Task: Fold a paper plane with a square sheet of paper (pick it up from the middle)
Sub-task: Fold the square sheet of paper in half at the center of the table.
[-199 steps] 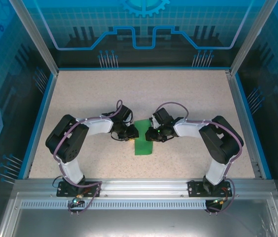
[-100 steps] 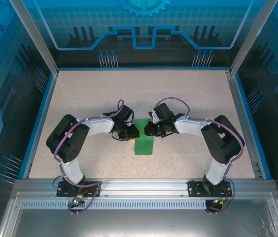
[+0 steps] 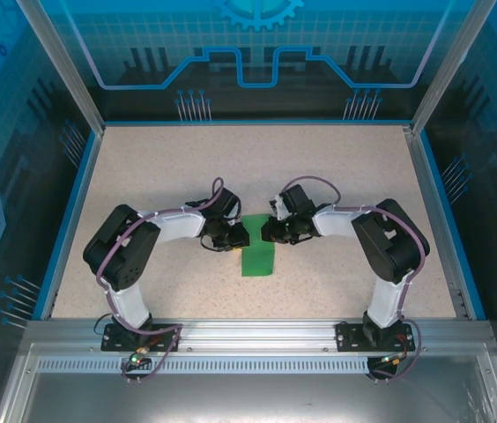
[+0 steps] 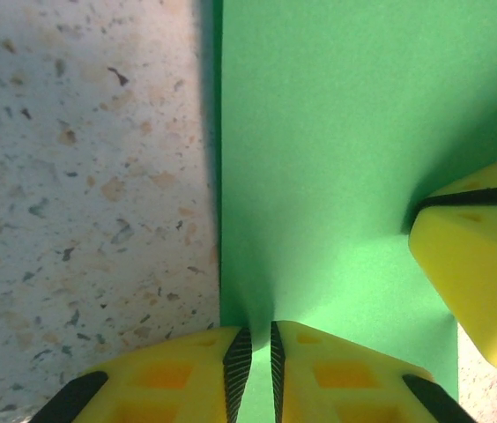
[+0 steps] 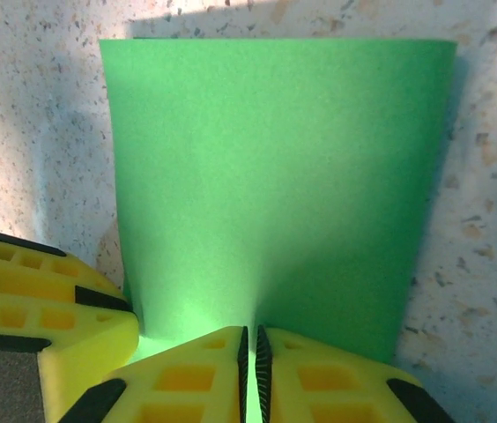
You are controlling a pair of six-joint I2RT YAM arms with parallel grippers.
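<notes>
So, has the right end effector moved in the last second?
Yes. In the top view the right end effector, shut on the green paper, has drifted slightly away from the near aluminium rail.

The green sheet of paper (image 3: 257, 260), plain and bright, lies as a narrow rectangle mid-counter (image 3: 143, 176), its near end flat and its middle puckered where the left end effector (image 4: 255, 339) and right end effector (image 5: 249, 339) pinch it.

Ahead of the fingertips, square sheet of paper (image 3: 256, 256): bright green, plain, unmarked. Both left gripper (image 4: 255, 357) and right gripper (image 5: 250, 357): yellow fingers, black inner pads. Under them, tabletop (image 3: 169, 167): beige, speckled brown and grey.
</notes>
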